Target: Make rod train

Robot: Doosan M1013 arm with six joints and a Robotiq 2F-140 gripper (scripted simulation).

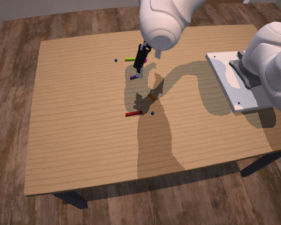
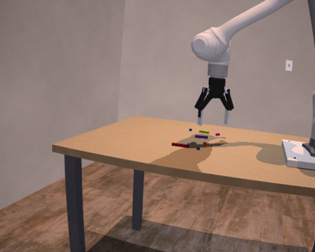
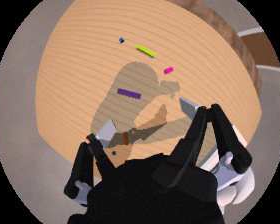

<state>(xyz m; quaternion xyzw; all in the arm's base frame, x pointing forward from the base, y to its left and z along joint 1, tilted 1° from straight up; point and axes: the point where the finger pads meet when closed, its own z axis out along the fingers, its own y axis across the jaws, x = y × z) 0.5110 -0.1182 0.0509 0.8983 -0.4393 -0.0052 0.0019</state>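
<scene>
Wooden worktop [image 2: 128,138] carries the rods in a loose cluster: nearest the front edge in the exterior view lie the red rod [image 2: 180,144] and a blue cube [image 2: 198,148], with the orange rod [image 2: 205,144] just behind. Farther back sit the purple rod [image 2: 201,136], lime rod [image 2: 204,132], magenta piece [image 2: 217,134] and a second blue cube [image 2: 190,129]. Above these the gripper [image 2: 213,117] hangs clear of the wood, its jaws spread wide and holding nothing.

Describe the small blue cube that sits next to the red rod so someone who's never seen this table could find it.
Start at the wooden table and find the long red rod near its middle, in the arm's shadow. Just past the rod's shadowed end, apart from it, sits the small blue cube. The other blue cube lies farther back beside the lime rod, and the nearby orange rod is longer.
</scene>
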